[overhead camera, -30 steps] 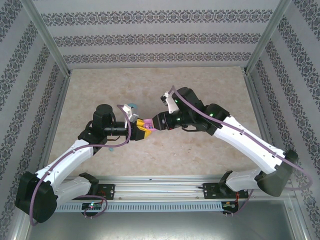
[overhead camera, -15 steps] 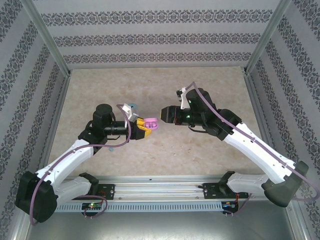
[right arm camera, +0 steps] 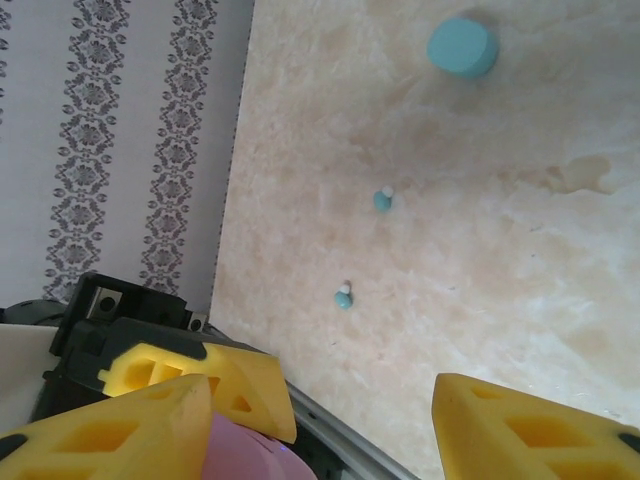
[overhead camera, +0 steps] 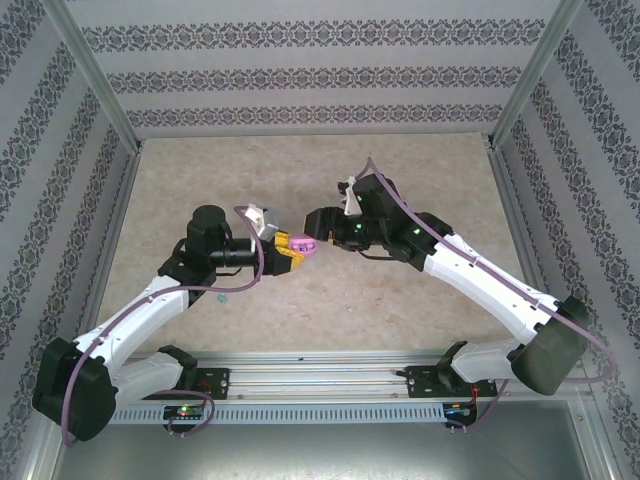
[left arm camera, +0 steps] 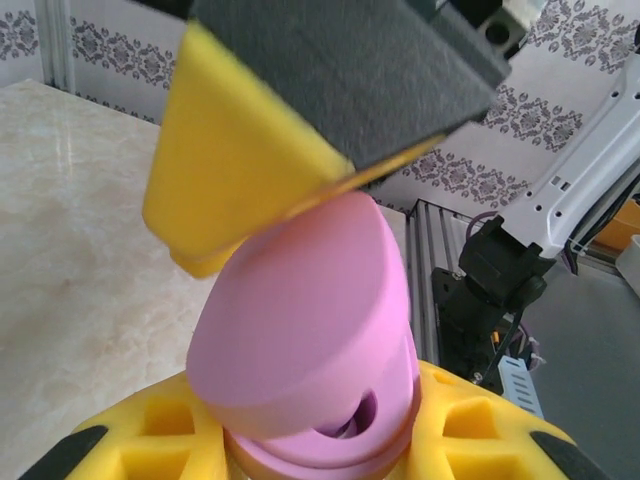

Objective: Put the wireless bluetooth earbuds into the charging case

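Note:
My left gripper (overhead camera: 294, 250) is shut on a pink oval charging case (overhead camera: 304, 247), held above the table. In the left wrist view the case (left arm camera: 300, 330) sits between my yellow fingers (left arm camera: 150, 435), its lid tilted ajar over the base, with a small pale bit showing in the gap. My right gripper (overhead camera: 312, 226) is open. One of its yellow pads (left arm camera: 235, 170) rests against the top of the lid. Two tiny light blue earbuds (right arm camera: 383, 199) (right arm camera: 343, 296) lie apart on the table below.
A turquoise oval case (right arm camera: 462, 47) lies shut on the marble tabletop (right arm camera: 520, 250) beyond the earbuds. Patterned walls and metal posts (overhead camera: 100, 100) enclose the table. The rail with the arm bases (overhead camera: 320, 375) runs along the near edge.
My right gripper drew back to the right from the case, then came back to its upper side with its jaws wider apart. The left gripper kept its hold on the case.

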Controlling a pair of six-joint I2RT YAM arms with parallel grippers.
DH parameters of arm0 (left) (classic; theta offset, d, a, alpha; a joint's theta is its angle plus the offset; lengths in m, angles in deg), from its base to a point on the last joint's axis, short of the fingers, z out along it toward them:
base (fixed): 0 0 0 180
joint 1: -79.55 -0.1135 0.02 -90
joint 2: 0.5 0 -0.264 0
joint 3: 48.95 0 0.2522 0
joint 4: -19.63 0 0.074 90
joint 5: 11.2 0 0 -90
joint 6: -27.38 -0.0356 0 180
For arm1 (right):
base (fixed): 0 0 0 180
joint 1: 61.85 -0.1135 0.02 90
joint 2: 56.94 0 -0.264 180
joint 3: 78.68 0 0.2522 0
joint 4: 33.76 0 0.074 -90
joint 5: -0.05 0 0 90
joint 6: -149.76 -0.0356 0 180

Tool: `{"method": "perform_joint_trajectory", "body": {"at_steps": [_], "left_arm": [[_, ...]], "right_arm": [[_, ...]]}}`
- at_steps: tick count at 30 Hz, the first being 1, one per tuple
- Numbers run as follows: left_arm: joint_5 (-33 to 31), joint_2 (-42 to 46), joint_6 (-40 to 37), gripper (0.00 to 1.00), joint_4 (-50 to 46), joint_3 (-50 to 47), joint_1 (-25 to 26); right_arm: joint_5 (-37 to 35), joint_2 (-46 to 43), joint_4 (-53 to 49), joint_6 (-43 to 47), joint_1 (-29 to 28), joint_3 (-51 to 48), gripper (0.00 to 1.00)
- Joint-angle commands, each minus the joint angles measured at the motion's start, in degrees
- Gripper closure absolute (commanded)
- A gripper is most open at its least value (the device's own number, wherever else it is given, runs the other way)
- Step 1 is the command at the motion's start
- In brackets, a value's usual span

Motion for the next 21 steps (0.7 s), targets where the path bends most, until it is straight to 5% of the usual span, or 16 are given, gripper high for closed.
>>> {"method": "perform_joint_trajectory", "body": {"at_steps": [1,17,21], "left_arm": [[-2.0,-0.4,-0.4,0.85,1.5,2.3,0.4],[-4.5,-2.2,3.3,0.85,5.1,2.7,0.3],[-5.1,-2.3,3.7,0.85,5.0,3.0,0.4]], "right_arm": [[2.1,-2.3,4.9,-4.5,0.5,-3.9,0.38],[9.3,-5.0,26.3,-18.2,-0.3,-14.8,0.34],[9.3,-5.5,25.8,-18.2,-0.4,-14.6,0.44]]}}
